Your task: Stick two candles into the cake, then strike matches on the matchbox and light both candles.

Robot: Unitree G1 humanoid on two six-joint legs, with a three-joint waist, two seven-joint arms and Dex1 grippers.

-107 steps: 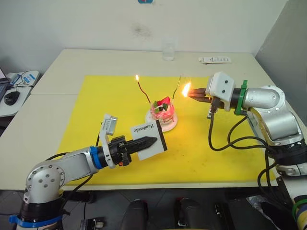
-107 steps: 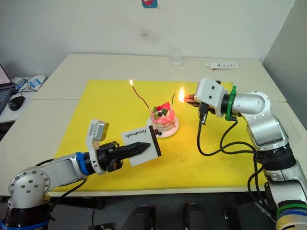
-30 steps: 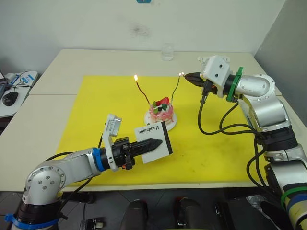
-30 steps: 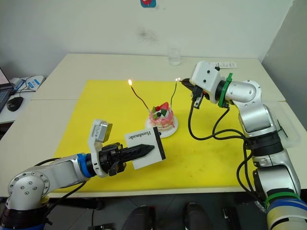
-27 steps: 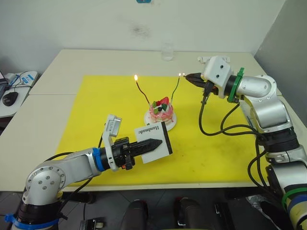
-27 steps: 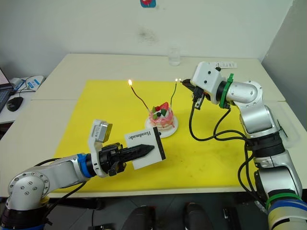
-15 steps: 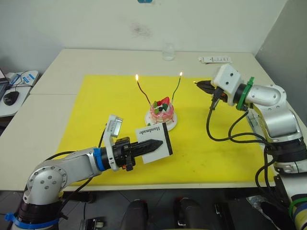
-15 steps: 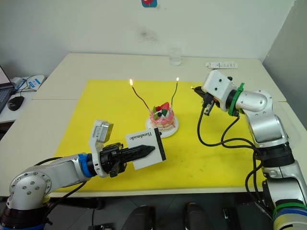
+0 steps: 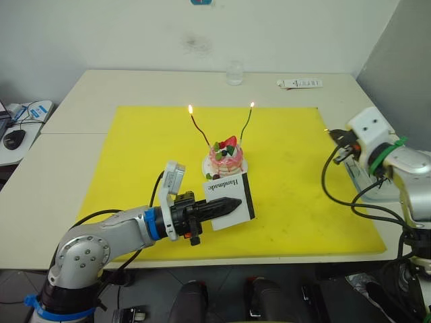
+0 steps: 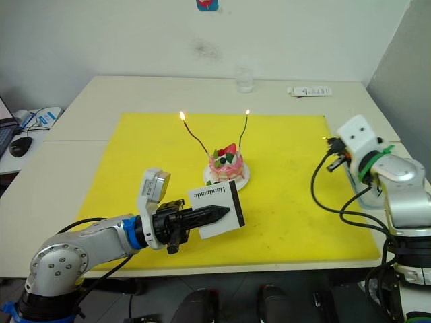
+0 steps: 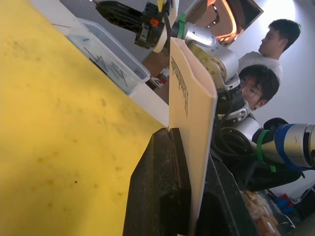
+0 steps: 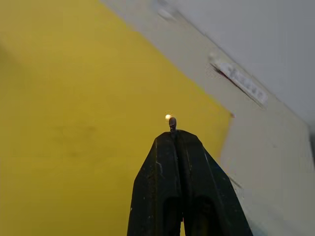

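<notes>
Left eye view: yellow mat (image 9: 135,161) on the beige table (image 9: 121,84), pink cake (image 9: 225,156) on its white plate (image 9: 210,165) near mat centre. Two candles stuck in the cake, both lit — dark red candle (image 9: 200,132) leaning left, green candle (image 9: 246,125) leaning right, a small flame on each tip. Left gripper (image 9: 232,204) near the front of the mat, just in front of the cake, fingers pressed onto the white matchbox (image 9: 229,193) with "Handmade" print; black strip runs along the box's right edge. Left wrist view shows the box edge-on, clamped between the two black fingers (image 11: 162,182); most of its face is hidden there.

Right gripper (image 9: 331,134) sits off the mat's right edge, well apart from the cake. Right wrist view — fingers (image 12: 162,167) closed together on a match (image 12: 173,124), only a short dark stub poking out with a tiny glowing point at its tip; the rest is buried between the fingers. In the head views the match is too small to make out.

Clear plastic tray (image 11: 106,56) with thin dark sticks lies beside the mat on the right, partly hidden behind the right arm in the eye views. Glass (image 9: 234,73) and a white remote (image 9: 300,83) at the far table edge. Two people (image 11: 268,59) in the left wrist background, cut off by the arm.
</notes>
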